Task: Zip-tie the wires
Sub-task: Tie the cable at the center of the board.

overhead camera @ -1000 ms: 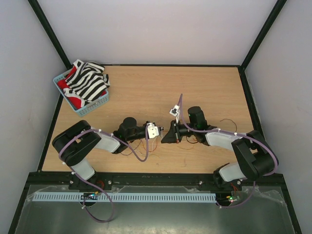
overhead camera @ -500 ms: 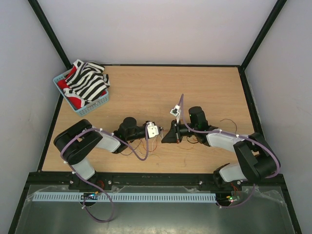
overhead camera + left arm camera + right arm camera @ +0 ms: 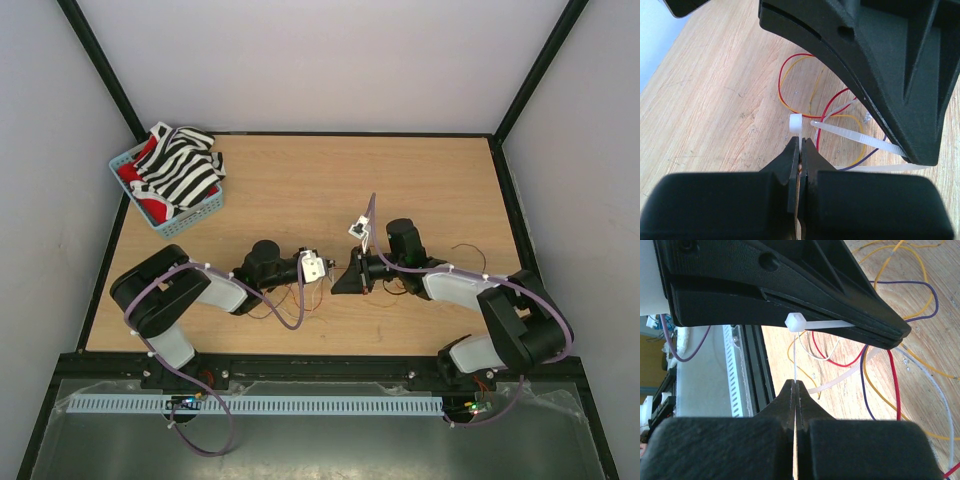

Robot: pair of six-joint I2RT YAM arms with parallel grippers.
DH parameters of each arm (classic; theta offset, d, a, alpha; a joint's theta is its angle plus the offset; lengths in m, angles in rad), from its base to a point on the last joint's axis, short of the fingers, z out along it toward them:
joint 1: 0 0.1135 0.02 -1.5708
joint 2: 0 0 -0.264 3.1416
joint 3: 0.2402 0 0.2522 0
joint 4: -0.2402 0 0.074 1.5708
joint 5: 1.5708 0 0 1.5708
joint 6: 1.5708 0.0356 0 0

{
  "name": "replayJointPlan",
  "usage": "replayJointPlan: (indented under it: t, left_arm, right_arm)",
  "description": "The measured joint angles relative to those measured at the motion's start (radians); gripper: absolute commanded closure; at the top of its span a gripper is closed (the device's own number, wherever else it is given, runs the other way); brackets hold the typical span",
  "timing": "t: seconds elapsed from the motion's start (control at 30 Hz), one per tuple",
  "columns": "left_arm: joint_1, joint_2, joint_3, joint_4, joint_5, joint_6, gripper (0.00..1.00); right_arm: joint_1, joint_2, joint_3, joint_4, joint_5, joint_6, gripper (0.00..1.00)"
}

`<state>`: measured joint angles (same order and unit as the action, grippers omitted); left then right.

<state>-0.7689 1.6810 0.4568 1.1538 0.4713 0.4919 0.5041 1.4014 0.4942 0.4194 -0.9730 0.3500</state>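
Note:
My left gripper [image 3: 800, 142] is shut on the zip tie just behind its white square head [image 3: 796, 121]. My right gripper [image 3: 796, 385] is shut on the tie's thin pale strip [image 3: 850, 135], whose free tip lies right beside the head. The head also shows in the right wrist view [image 3: 794, 321], under the left gripper's fingers [image 3: 790, 290]. The wires [image 3: 805, 85], red, orange, purple and white loops, lie on the wood under both grippers and also show in the right wrist view [image 3: 890, 385]. In the top view the grippers meet tip to tip, left [image 3: 326, 272], right [image 3: 338, 282].
Another stretch of pale ribbed strip [image 3: 840, 380] lies on the wood among the wires; I cannot tell if it belongs to the same tie. A blue basket [image 3: 196, 213] of striped and red cloth stands at the far left. The table's front rail [image 3: 320, 365] is some way below the grippers in the top view.
Almost nothing. The right arm has shifted very slightly; both grippers stay shut, tip to tip, on the zip tie.

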Motion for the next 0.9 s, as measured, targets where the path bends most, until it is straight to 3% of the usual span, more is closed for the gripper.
replayJointPlan:
  t: [0.9]
  left_arm:
    - [0.0,0.0,0.0,0.008,0.001,0.005,1.0]
  right_arm:
    - [0.0,0.003,0.0,0.016,0.0,0.01,1.0]
